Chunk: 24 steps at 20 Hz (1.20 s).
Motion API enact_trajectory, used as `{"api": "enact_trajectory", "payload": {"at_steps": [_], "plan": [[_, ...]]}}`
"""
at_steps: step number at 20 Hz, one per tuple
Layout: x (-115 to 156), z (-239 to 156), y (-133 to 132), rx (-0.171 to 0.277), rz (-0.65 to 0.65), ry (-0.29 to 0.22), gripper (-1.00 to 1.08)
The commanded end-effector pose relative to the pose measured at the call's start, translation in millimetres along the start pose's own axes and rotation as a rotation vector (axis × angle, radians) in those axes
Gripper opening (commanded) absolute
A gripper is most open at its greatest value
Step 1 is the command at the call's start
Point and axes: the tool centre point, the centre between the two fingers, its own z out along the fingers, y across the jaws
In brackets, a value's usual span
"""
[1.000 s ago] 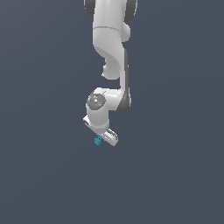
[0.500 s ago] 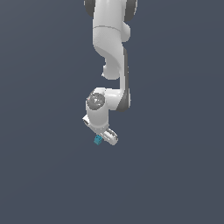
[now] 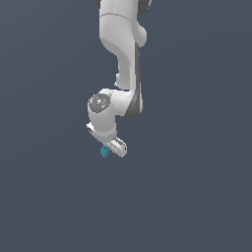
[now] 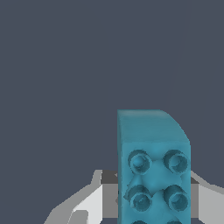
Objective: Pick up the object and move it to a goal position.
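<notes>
The object [image 3: 105,151] is a tiny teal-blue block hanging at the tip of my gripper [image 3: 107,149], low in the middle of the exterior view. In the wrist view the object [image 4: 153,144] fills the space between my fingers, with raised round studs on the face turned to the camera. My gripper [image 4: 151,194] is shut on it, and a grey-white finger [image 4: 89,203] shows on one side of it, with the other finger on the opposite side. The block looks clear of the dark floor.
The white arm [image 3: 120,54] reaches in from the upper edge of the exterior view, with its wrist joint [image 3: 103,110] just above the hand. A plain dark grey-blue floor [image 3: 197,197] lies all around.
My gripper has risen slightly with the teal block still held in it, drifting a little toward the exterior view's left.
</notes>
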Motion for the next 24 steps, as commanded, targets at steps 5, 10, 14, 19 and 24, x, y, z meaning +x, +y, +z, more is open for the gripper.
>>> {"api": "enact_trajectory", "payload": {"at_steps": [5, 10, 14, 19, 24], "plan": [[6.7, -52.7, 38.0, 0.002, 0.001, 0.001, -1.00], [13.0, -103.6, 74.6, 0.002, 0.002, 0.001, -1.00], [18.5, -142.3, 102.3, 0.003, 0.002, 0.001, -1.00], [25.0, -182.7, 130.5, 0.002, 0.002, 0.001, -1.00], [30.0, -209.6, 148.8, 0.001, 0.002, 0.002, -1.00]]}}
